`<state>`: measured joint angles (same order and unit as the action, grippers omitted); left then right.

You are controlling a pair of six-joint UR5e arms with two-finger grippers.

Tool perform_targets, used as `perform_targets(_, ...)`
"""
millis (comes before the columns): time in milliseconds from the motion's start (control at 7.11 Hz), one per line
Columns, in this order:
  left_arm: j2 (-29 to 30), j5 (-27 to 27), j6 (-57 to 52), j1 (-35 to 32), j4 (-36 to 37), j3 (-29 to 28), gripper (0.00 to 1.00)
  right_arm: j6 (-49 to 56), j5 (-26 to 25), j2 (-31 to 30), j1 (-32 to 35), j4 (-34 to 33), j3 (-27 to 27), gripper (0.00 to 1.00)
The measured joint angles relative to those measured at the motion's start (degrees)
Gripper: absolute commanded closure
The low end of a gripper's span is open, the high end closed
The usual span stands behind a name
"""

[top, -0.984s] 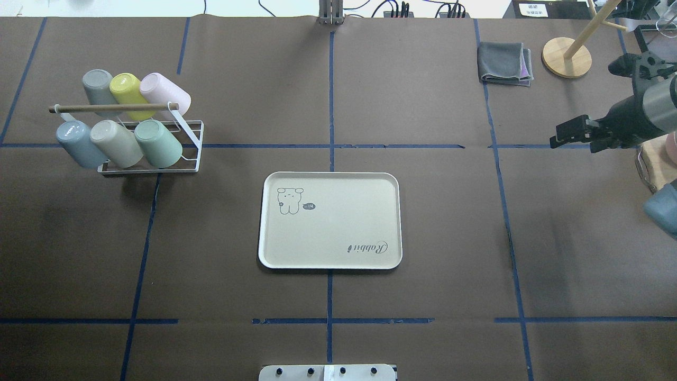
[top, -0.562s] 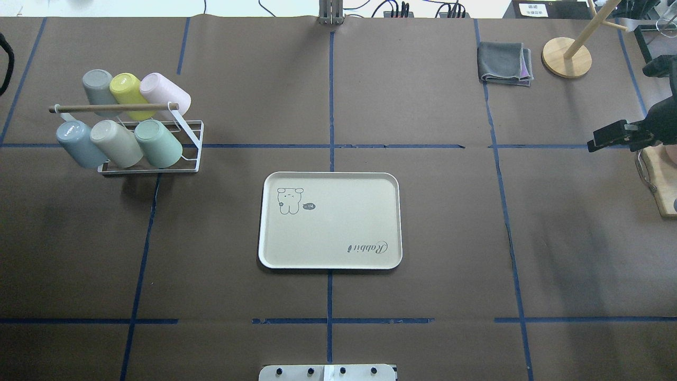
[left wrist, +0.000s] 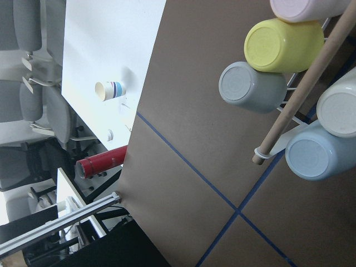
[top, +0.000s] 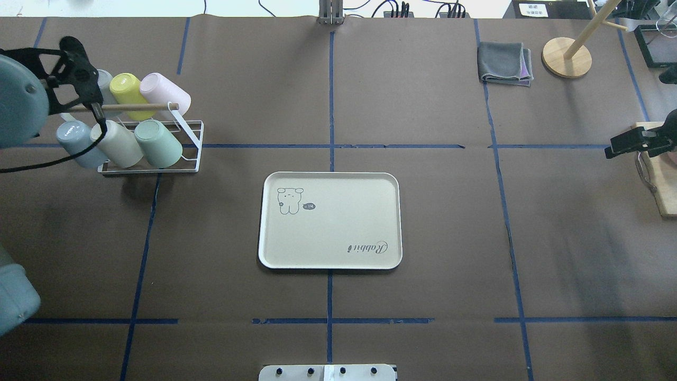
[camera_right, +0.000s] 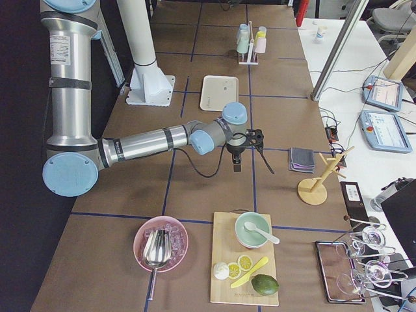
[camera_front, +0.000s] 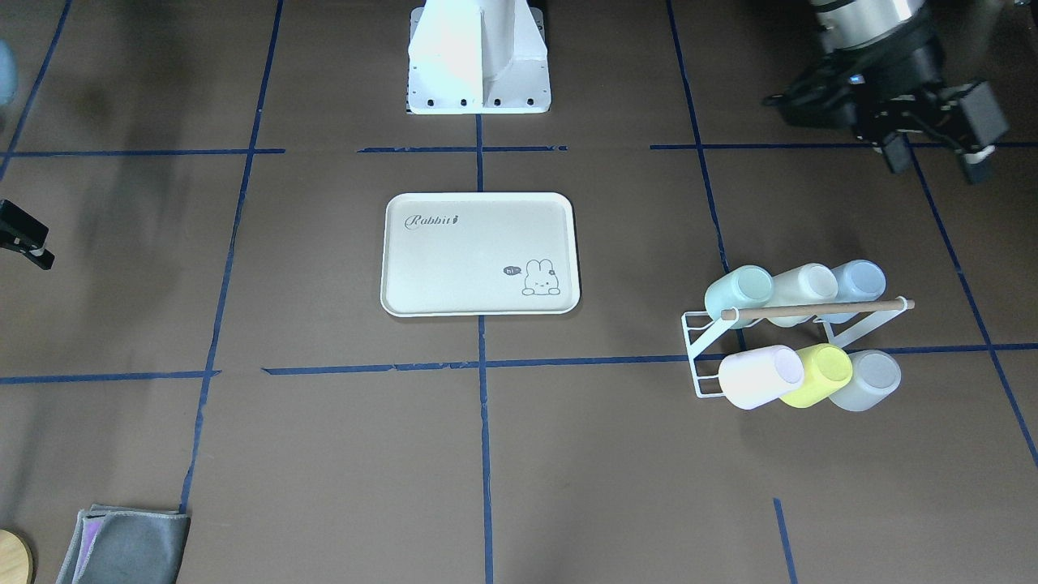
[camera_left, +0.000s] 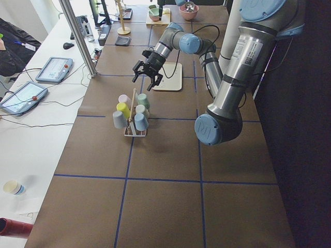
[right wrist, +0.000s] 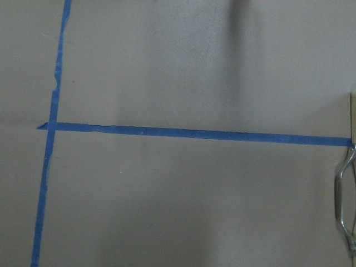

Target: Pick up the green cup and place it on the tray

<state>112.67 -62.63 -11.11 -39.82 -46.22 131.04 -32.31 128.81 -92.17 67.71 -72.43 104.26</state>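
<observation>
Left gripper (camera_front: 934, 162) is held spread and empty near the rack (camera_front: 691, 353). The green cup (camera_front: 734, 294) is seated on it, well apart from the tray (camera_front: 470, 259).

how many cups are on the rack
6. Row nearer the robot: green cup, cream cup, blue cup. Far row: pink cup, yellow cup, grey cup. None seem hidden.

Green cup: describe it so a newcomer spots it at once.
On the robot's left of the tray stands a white wire rack holding six cups in two rows. The green cup is in the row nearer the robot, at the end closest to the tray; it alone is pale mint, beside a cream cup.
</observation>
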Motion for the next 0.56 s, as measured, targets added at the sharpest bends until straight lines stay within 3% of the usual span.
perform_targets(281, 2.0, 8.7, -0.1, 8.1, 7.1, -0.4, 0.00, 6.9, -0.5, -0.1, 1.4, -4.5, -0.3, 0.00)
perform_targets(562, 2.4, 16.5, -4.9, 13.2, 9.7, -2.0, 0.01, 8.7, -0.7, -0.5, 1.8, -5.6, -0.5, 0.00)
